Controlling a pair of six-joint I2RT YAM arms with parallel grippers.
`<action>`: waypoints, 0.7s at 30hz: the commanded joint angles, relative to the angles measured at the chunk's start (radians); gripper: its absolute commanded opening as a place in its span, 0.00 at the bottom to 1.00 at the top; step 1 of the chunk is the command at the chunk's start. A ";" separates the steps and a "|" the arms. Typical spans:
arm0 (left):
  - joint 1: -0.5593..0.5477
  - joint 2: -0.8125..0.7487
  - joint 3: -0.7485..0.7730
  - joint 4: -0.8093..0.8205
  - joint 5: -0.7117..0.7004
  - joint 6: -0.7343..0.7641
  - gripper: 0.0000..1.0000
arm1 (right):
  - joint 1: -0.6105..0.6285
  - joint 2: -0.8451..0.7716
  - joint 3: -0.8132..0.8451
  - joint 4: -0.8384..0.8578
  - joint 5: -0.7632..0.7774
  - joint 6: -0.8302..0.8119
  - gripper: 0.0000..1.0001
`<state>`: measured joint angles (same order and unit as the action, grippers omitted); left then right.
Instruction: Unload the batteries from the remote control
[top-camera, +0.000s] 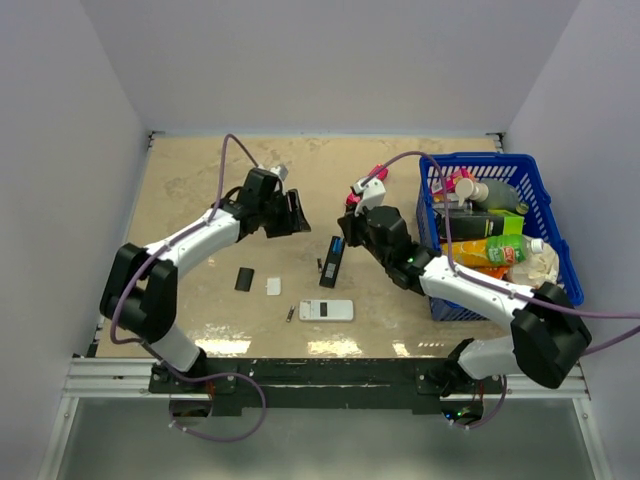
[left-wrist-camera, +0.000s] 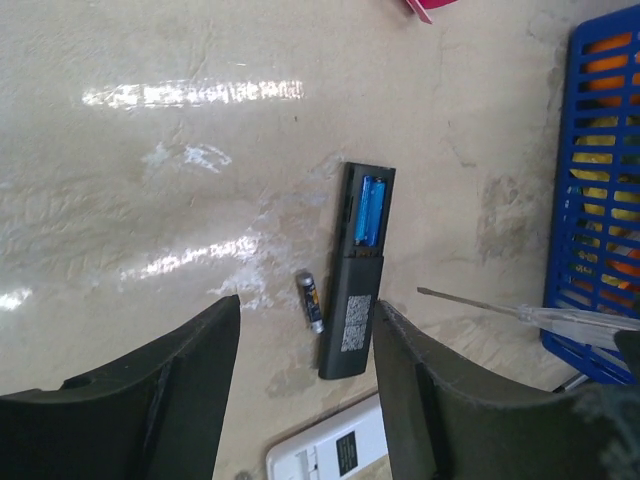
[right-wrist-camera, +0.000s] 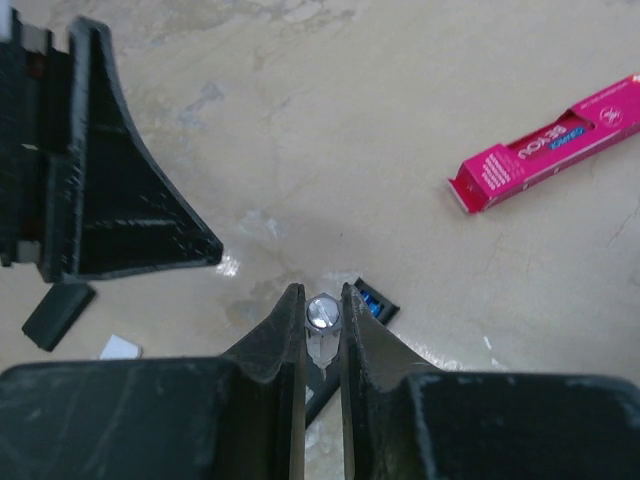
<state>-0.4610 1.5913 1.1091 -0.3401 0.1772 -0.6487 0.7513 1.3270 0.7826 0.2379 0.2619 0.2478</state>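
Observation:
The black remote lies face down mid-table with its battery bay open; two blue batteries sit in it. A loose greyish battery lies just left of it on the table. Another small battery lies left of the white remote. My left gripper is open and empty, held above the table to the black remote's upper left. My right gripper is shut on a clear-handled screwdriver, whose thin shaft points toward the black remote.
A black cover and a white cover lie left of the remotes. A pink box lies behind the right gripper. A blue basket full of bottles and packets stands at the right.

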 joint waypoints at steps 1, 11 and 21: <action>0.008 0.080 0.054 0.134 0.100 -0.019 0.59 | -0.038 0.052 0.101 0.070 -0.010 -0.079 0.00; 0.018 0.220 0.110 0.173 0.185 -0.002 0.58 | -0.109 0.100 0.127 0.136 -0.093 -0.041 0.00; 0.018 0.269 0.084 0.188 0.237 0.000 0.56 | -0.115 0.170 0.072 0.274 -0.131 0.013 0.00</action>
<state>-0.4496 1.8515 1.1767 -0.1959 0.3725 -0.6537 0.6437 1.4677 0.8616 0.3874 0.1688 0.2428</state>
